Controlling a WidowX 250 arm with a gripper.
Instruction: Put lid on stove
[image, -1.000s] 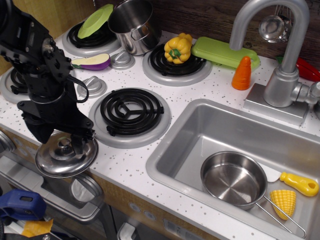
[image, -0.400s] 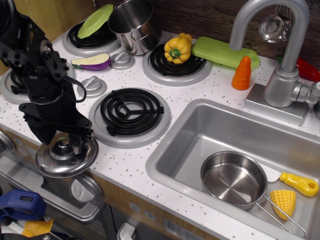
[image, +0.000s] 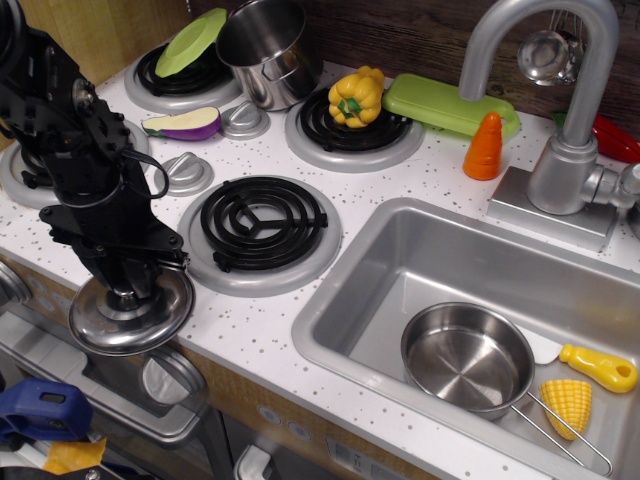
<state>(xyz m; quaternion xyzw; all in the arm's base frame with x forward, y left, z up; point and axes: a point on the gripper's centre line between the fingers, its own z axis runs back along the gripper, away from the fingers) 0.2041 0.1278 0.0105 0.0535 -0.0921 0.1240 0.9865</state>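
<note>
The shiny round steel lid (image: 130, 318) lies at the front left edge of the white speckled stove (image: 260, 330), partly overhanging the edge. My black gripper (image: 127, 290) stands straight over it, with its fingers down around the central knob and shut on it. The nearest black coil burner (image: 263, 222) in its silver ring is to the right of the lid and bare.
A steel pot (image: 266, 50), a lime-green disc (image: 192, 42), a half eggplant (image: 183, 124), and a yellow pepper (image: 356, 96) stand on or near the back burners. An orange carrot (image: 484, 147) stands by the faucet (image: 560, 120). The sink (image: 400, 260) holds a small pan (image: 467, 357).
My gripper has come lower onto the lid's knob and closed around it. The lid has stayed at the front left edge.
</note>
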